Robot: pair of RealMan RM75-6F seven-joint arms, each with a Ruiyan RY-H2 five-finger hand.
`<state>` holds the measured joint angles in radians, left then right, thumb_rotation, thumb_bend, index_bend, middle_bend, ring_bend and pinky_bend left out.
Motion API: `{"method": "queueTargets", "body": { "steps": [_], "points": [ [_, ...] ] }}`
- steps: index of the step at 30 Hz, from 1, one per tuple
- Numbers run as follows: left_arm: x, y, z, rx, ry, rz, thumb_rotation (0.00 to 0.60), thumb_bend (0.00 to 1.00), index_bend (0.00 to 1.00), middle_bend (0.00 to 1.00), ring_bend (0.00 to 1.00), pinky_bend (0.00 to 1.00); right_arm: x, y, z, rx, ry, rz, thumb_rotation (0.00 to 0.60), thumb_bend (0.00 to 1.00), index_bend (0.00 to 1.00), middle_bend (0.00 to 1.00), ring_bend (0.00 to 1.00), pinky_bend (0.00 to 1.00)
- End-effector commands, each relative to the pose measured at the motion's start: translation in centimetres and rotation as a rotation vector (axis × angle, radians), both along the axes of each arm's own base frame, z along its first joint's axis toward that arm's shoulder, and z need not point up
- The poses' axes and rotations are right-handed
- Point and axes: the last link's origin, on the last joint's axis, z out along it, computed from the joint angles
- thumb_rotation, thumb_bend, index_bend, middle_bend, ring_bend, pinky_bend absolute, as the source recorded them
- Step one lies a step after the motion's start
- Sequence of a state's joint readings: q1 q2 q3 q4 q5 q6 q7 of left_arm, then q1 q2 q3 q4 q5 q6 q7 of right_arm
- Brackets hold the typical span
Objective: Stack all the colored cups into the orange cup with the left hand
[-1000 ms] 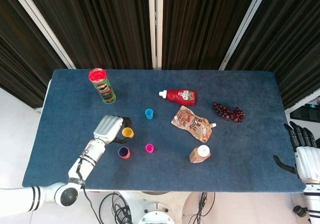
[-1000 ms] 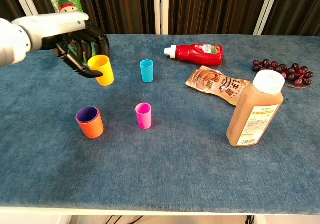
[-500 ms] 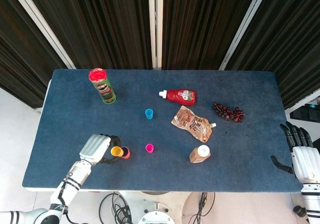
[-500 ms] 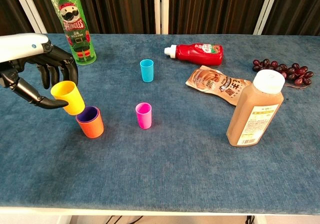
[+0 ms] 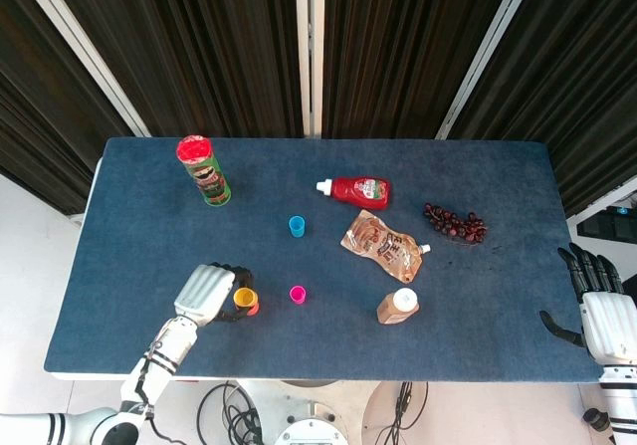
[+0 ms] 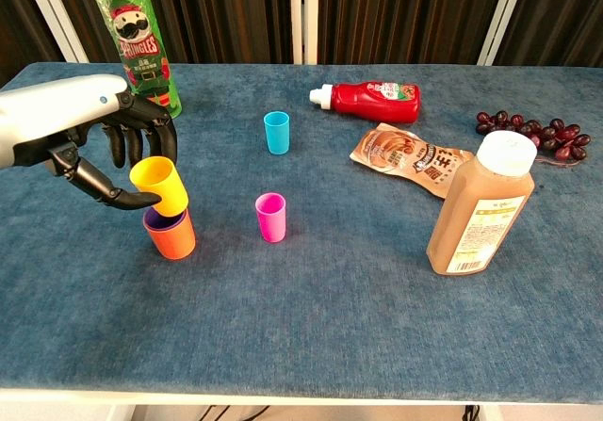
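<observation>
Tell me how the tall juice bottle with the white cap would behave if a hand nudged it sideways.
The juice bottle stands upright, tall over a narrow base, so a high nudge would probably tip it. It looks nearly full, so likely heavy for its size. The blue tablecloth looks fuzzy, so it may catch rather than slide.

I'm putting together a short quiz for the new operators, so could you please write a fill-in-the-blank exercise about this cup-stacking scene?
1. The left hand holds the ____ cup above the orange cup.
2. The orange cup already has a ____ cup nested inside it.
3. The pink cup and the blue cup both stand ____ on the table.
4. The ketchup bottle lies on its ____.

Missing words: yellow; purple; upright; side
</observation>
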<state>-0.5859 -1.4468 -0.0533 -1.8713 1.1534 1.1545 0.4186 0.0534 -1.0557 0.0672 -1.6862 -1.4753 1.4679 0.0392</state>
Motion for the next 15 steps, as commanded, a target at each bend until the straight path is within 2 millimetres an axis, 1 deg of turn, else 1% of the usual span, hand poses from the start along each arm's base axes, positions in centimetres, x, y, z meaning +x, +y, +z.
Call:
{"method": "queueTargets", "body": {
  "steps": [1, 6, 10, 13, 15],
  "points": [
    [-0.14, 0.20, -0.13, 0.006, 0.013, 0.006, 0.600, 0.28, 0.51, 0.52, 0.47, 0.47, 0.00, -0.03, -0.02, 0.001, -0.001, -0.001, 0.600, 0.17, 0.00, 0.00, 0.00, 0.00],
    [-0.69, 0.07, -0.36, -0.003, 0.052, 0.014, 0.600, 0.28, 0.51, 0.52, 0.47, 0.47, -0.02, -0.10, -0.21, 0.006, -0.002, -0.003, 0.600, 0.17, 0.00, 0.00, 0.00, 0.00],
    [-0.72, -0.10, -0.46, -0.025, 0.037, 0.030, 0.600, 0.28, 0.50, 0.51, 0.46, 0.47, -0.05, -0.11, -0.24, 0.006, -0.001, -0.004, 0.600, 0.17, 0.00, 0.00, 0.00, 0.00],
    [-0.60, -0.25, -0.53, -0.049, 0.031, 0.024, 0.600, 0.28, 0.44, 0.49, 0.45, 0.46, -0.07, -0.11, -0.21, 0.004, -0.002, -0.005, 0.600, 0.17, 0.00, 0.00, 0.00, 0.00],
    [-0.59, -0.26, -0.54, -0.063, 0.027, 0.022, 0.600, 0.28, 0.37, 0.44, 0.41, 0.45, -0.07, -0.09, -0.21, 0.003, -0.002, -0.005, 0.600, 0.17, 0.00, 0.00, 0.00, 0.00]
  ]
}}
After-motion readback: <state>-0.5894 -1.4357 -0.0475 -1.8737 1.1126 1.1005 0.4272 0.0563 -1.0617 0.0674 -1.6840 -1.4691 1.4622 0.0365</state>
